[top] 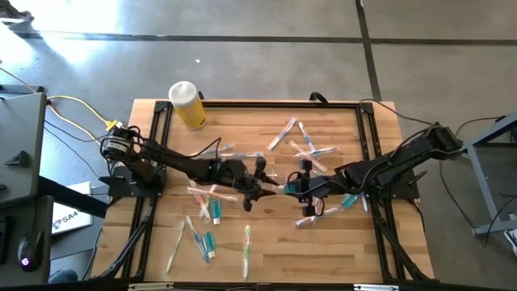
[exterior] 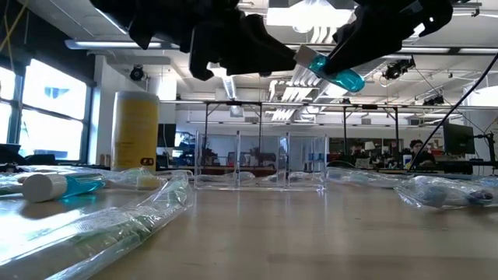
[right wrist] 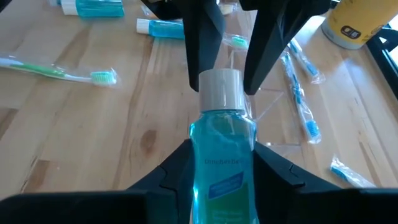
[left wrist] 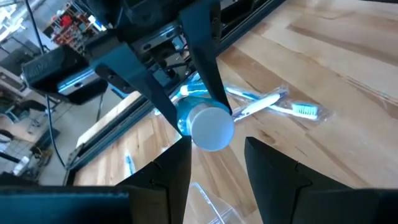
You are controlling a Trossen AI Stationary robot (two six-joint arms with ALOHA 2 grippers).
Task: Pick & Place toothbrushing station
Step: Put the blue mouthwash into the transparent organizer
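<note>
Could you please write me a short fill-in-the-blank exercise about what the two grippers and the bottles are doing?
1. The right gripper clamps the teal bottle, holding it ___ the table.
2. The left gripper faces the teal bottle's white ___.
3. The yellow bottle stands upright on the ___ arm's side.
Missing words: above; cap; left.

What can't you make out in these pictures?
- Clear container: in the high view the grippers cover it.
- Small bottle: its lower end is cut off by the right wrist picture's edge; the label print is too blurred to read.
- Yellow bottle: label too small in every view.
</note>
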